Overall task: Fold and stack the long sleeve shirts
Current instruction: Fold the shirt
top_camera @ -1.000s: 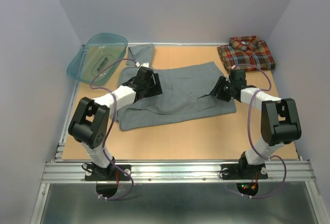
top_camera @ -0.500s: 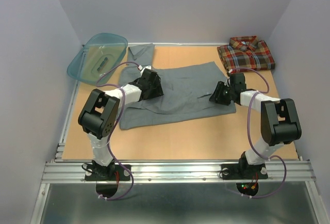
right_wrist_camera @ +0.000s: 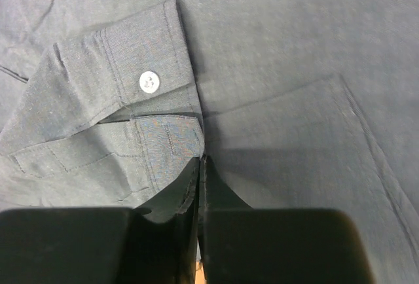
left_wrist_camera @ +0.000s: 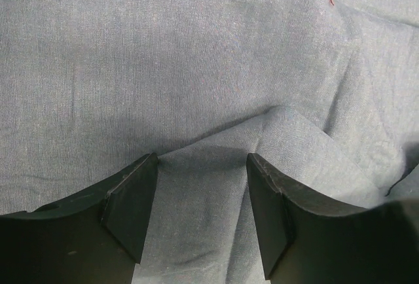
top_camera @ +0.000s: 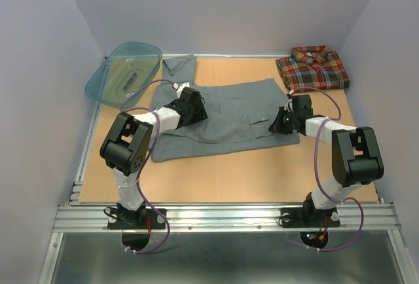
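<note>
- since the grey shirt lies spread with its long axis running left to right, each arm works its own end: the left gripper over the shirt's left part, the right gripper at its right edge.
- left jaws stand apart, straddling a raised ridge of grey cloth and holding nothing.
- right jaws are pressed together at the corner of the buttoned cuff; i cannot tell whether cloth is nipped between them.
- the plaid shirt sits folded beyond the grey shirt's right end, the teal basin beyond its left end; neither looks likely to block a fold.
</note>
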Controlling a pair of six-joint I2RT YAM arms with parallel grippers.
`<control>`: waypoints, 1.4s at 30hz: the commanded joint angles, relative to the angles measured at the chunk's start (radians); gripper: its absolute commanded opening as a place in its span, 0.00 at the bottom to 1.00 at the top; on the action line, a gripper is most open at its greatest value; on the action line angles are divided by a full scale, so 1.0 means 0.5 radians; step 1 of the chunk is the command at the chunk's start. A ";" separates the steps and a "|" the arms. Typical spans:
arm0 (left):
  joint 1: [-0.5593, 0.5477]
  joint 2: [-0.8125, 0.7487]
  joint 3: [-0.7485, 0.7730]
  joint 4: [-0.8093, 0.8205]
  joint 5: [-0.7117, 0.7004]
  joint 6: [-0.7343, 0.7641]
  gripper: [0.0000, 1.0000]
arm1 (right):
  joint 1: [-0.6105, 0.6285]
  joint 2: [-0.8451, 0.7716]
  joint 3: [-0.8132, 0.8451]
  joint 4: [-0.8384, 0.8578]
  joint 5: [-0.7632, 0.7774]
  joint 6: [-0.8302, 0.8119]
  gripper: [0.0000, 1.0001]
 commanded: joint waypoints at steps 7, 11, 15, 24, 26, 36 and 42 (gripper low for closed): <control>0.043 0.012 -0.111 -0.103 -0.103 -0.152 0.68 | 0.002 -0.342 -0.179 0.035 0.492 0.058 0.01; 0.040 -0.004 -0.118 -0.103 -0.118 -0.192 0.68 | 0.002 -0.382 -0.204 -0.011 0.594 0.092 0.01; 0.040 -0.010 -0.121 -0.103 -0.127 -0.217 0.68 | 0.002 -0.409 -0.235 -0.042 0.634 0.116 0.01; 0.040 -0.108 -0.032 -0.189 -0.094 -0.183 0.74 | 0.002 -0.492 -0.220 -0.158 0.597 0.132 0.24; 0.040 -0.197 0.023 -0.226 -0.084 -0.152 0.77 | 0.005 -0.526 -0.137 -0.195 0.557 0.126 0.31; 0.033 -0.733 0.027 -0.429 -0.023 0.023 0.85 | 0.201 -0.533 0.320 -0.131 0.180 0.297 0.63; 0.040 -0.750 -0.237 -0.401 -0.094 0.044 0.72 | 0.465 -0.290 0.474 0.389 -0.038 0.595 0.63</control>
